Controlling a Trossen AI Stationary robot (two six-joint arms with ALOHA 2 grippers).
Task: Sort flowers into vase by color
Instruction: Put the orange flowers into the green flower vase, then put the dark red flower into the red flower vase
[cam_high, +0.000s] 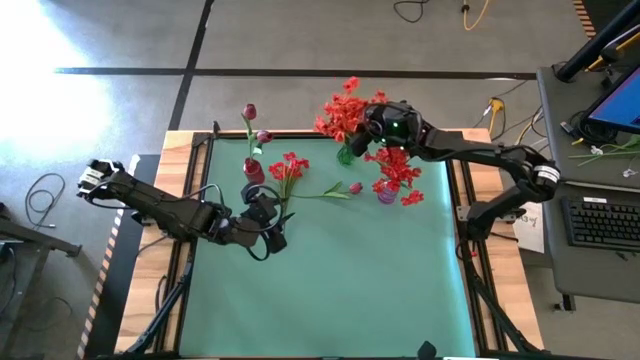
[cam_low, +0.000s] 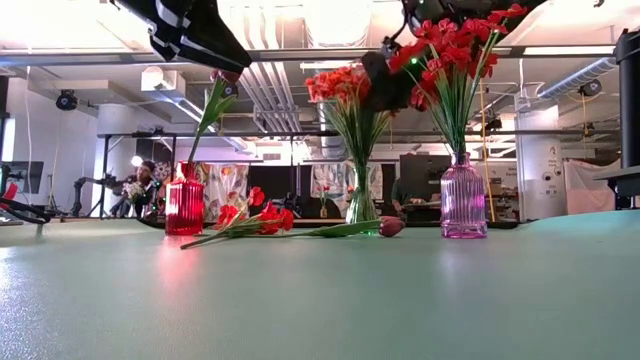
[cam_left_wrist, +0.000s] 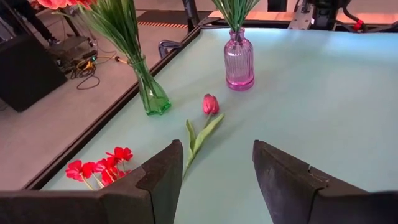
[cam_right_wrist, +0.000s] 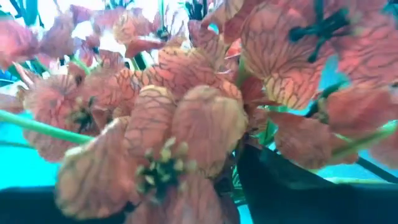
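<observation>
The left tool (cam_high: 268, 222) hangs over the middle-left of the tabletop (cam_high: 330, 290) with its fingers (cam_left_wrist: 155, 180) spread apart and nothing between them. Just past them lies a dark magenta tulip (cam_left_wrist: 210, 104) on its side, its stalk and leaf running back toward the tool, and close beside that a small bright red spray (cam_left_wrist: 102, 168) also lies flat. To my eye the step in hand is fetching one of these two loose stems; the tulip sits squarely between the fingers, but the tool is holding still at a slant, well above the mat and short of the flower.

The right tool (cam_high: 388, 128) is up at the far edge, buried among the orange-red blossoms (cam_right_wrist: 155, 124) above the green vase (cam_high: 346, 155); I cannot tell whether it grips anything. Beside it stands the purple vase (cam_high: 386, 192) with its red flowers, and further left the red vase (cam_high: 253, 170) holding a tall tulip bud (cam_high: 249, 112).

The tulip would belong in the red vase, I'd judge. The lying red spray sits between the two, so a carried stem could sweep it.
</observation>
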